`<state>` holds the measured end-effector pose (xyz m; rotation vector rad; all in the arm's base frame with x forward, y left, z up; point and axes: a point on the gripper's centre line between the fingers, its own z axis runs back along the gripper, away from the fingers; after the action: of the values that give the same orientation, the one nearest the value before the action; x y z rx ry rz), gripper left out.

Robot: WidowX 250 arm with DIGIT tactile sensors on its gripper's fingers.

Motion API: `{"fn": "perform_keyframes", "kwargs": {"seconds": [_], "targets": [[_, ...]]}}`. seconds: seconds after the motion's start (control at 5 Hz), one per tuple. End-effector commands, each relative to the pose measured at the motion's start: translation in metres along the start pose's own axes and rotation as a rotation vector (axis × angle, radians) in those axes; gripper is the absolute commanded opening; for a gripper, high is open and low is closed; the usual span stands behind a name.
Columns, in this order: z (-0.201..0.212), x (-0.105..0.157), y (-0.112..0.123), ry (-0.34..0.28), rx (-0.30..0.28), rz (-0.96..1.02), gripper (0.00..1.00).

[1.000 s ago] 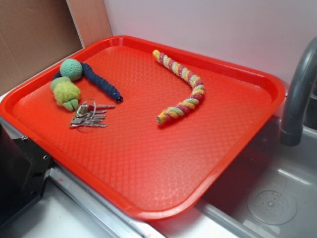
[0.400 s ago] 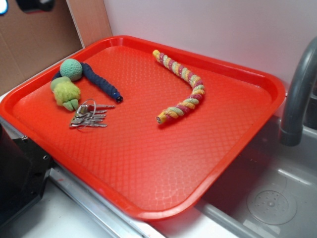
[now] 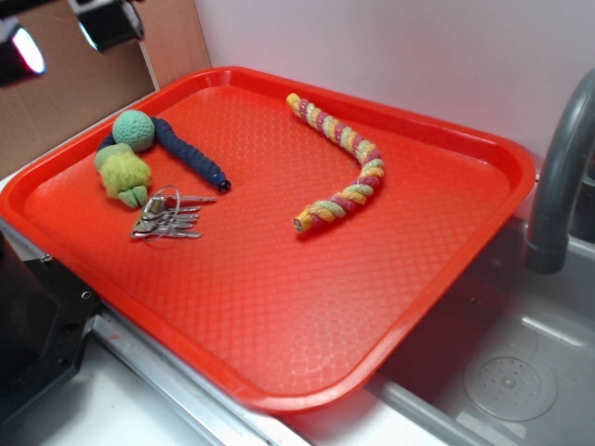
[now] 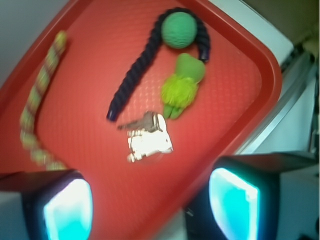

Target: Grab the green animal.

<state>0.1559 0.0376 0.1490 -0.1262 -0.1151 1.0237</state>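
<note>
Gripper (image 4: 150, 205) up high at the frame's upper left, jaws spread wide and empty, well clear of the red tray (image 3: 446, 269). Green animal (image 3: 124, 174) lying at the tray's left side, touching the teal ball (image 3: 134, 130), just beside the dark rope (image 3: 191, 153) and keys (image 3: 165, 217).

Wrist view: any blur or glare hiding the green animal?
Wrist view: soft motion blur overall, keys blown out white, fingers glowing cyan; green animal still distinguishable. Exterior view: sharp, toy clear; only mild sheen on the tray.
</note>
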Motion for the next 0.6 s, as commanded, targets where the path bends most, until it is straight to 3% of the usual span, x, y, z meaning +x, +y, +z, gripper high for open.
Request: {"fn": "perform_keyframes", "kwargs": {"seconds": [0.0,0.2,0.4], "targets": [[-0.039,0.025,0.015,-0.133,0.013,0.131,1.00],[-0.068,0.038,0.025,-0.131,0.065,0.132,1.00],[-0.095,0.044,0.029,-0.203,0.099,0.156,1.00]]}}
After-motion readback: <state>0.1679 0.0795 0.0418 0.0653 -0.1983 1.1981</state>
